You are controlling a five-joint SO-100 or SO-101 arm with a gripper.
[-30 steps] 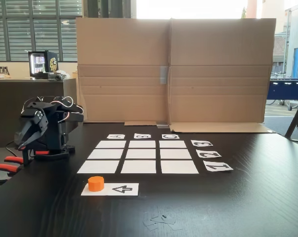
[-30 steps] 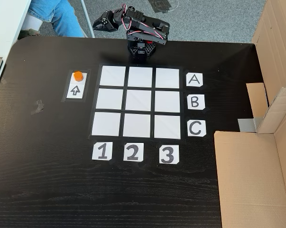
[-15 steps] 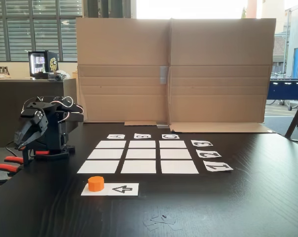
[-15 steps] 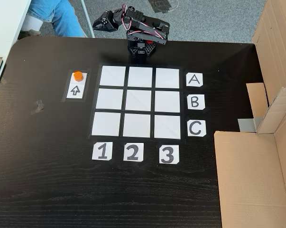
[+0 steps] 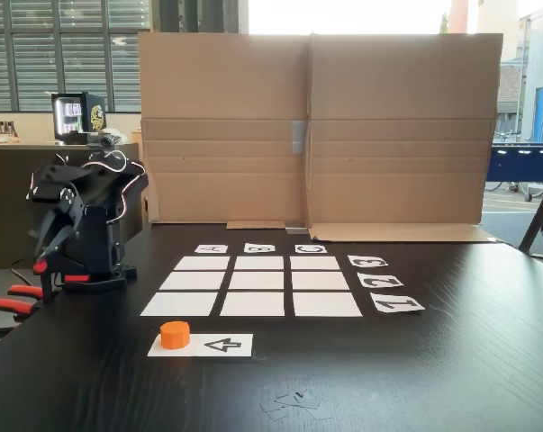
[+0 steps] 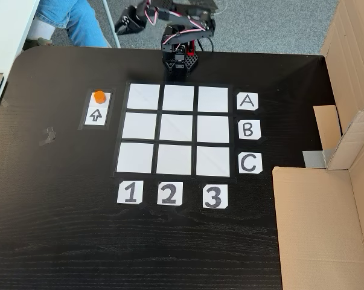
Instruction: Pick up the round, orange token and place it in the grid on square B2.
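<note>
Fixed view from the side: a small bright orange plastic cylinder token [image 5: 175,334] sits on a white paper arrow strip [image 5: 201,345], just before the nine-rectangle white paper grid [image 5: 252,285] on the black tabletop [image 5: 451,360]. Fixed view from above: the token [image 6: 99,96] lies left of the grid [image 6: 175,129], apart from centre square B2 [image 6: 176,128], while the black arm's end effector [image 6: 125,22] hangs beyond the tabletop's far edge; it is shut.

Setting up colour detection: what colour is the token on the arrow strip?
Bright orange. The token shows best in the low fixed view, against the white arrow strip.

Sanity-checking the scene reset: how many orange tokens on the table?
1. The token sits on the arrow strip, beyond the arrow's tip, left of the grid in the top-down fixed view. None hidden that I can see.
</note>
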